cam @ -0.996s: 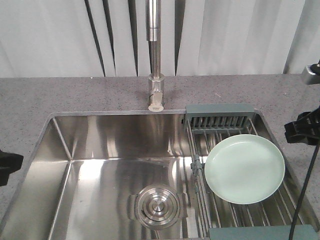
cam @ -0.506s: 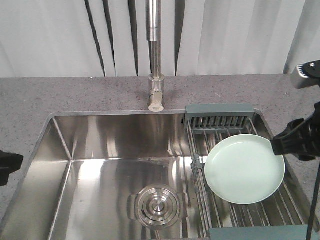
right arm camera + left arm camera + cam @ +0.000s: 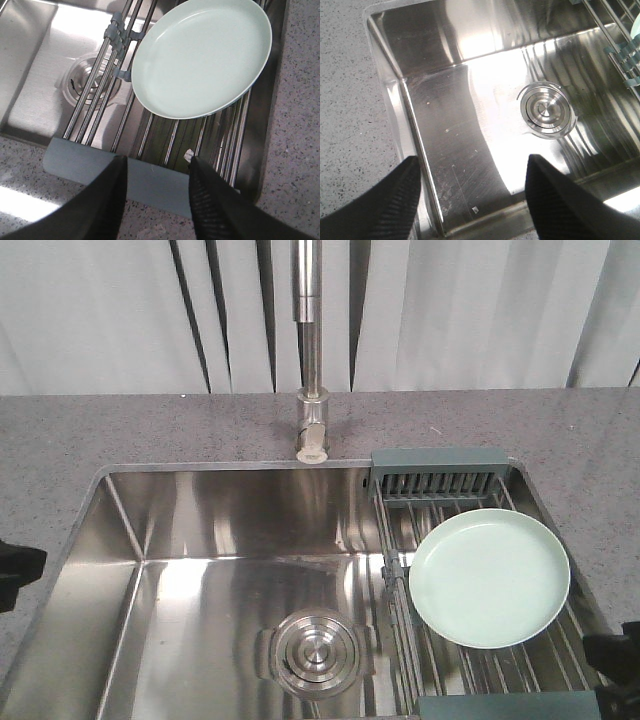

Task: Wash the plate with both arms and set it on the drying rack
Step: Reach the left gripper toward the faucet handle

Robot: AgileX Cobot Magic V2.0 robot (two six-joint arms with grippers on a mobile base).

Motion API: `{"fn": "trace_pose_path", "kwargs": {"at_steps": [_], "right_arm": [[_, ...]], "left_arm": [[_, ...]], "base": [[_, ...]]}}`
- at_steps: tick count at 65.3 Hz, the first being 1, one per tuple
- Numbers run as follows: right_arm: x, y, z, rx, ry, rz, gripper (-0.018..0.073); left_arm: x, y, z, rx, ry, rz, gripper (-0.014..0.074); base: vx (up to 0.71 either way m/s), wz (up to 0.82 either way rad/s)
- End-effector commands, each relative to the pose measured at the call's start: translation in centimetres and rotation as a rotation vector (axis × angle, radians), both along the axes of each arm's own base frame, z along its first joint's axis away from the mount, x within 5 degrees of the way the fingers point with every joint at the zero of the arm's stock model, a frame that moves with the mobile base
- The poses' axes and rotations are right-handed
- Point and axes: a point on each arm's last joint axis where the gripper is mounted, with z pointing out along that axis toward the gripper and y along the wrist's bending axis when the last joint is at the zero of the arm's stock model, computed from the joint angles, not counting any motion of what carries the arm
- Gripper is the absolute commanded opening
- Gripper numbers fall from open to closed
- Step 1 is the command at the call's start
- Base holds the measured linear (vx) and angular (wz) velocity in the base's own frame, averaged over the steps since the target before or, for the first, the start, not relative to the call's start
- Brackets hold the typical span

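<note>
A speckled grey stone counter [image 3: 120, 435] surrounds a stainless steel sink [image 3: 215, 570], with pale vertical blinds [image 3: 450, 310] hanging behind it.

Nearest in the front view, the right hand [image 3: 615, 665] shows only as a dark shape at the lower right corner, beside the near end of the drying rack [image 3: 445, 485]. Its own camera shows the two black fingers [image 3: 107, 200] spread apart with nothing between them, hovering over the rack's near grey-teal end piece [image 3: 150, 182] and the counter edge. The left hand [image 3: 15, 575] appears as a black sliver at the left edge of the front view. From its wrist camera the hand [image 3: 472, 200] has both fingers [image 3: 387, 205] held wide and empty, over the sink's near left corner.

Farther in, the round steel drain cover [image 3: 315, 650] sits in the sink floor, bright with reflected light. To its right the rack spans the right part of the sink, its steel wire bars [image 3: 95, 95] running front to back. The plate [image 3: 490, 577], pale mint green with a low rim, lies face up on those bars, apart from both hands, tilted slightly in the right wrist view [image 3: 202, 57].

Beyond the plate is the rack's slotted holder [image 3: 437, 478] at the far end. At the back, a steel faucet [image 3: 312, 350] rises from the counter behind the sink.
</note>
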Motion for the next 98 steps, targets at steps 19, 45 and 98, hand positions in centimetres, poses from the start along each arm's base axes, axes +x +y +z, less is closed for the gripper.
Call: {"fn": "trace_pose_path", "kwargs": {"at_steps": [19,45,98], "right_arm": [[-1.4,-0.3,0.9,0.027,-0.125,-0.007,0.0291],[-1.4,-0.3,0.9,0.026,-0.123,-0.006,0.0291],[-1.4,-0.3,0.9,0.025,-0.122,-0.005,0.0291]], "left_arm": [[0.3,-0.1,1.3,-0.042,-0.091,0.017,0.0432],[11.5,-2.5,5.3,-0.06,-0.074,-0.04,0.0262],[19.1,-12.0,-2.4,-0.138,-0.263,-0.719,-0.0008]], "base": [[0.0,0.0],[0.0,0.0],[0.0,0.0]]}}
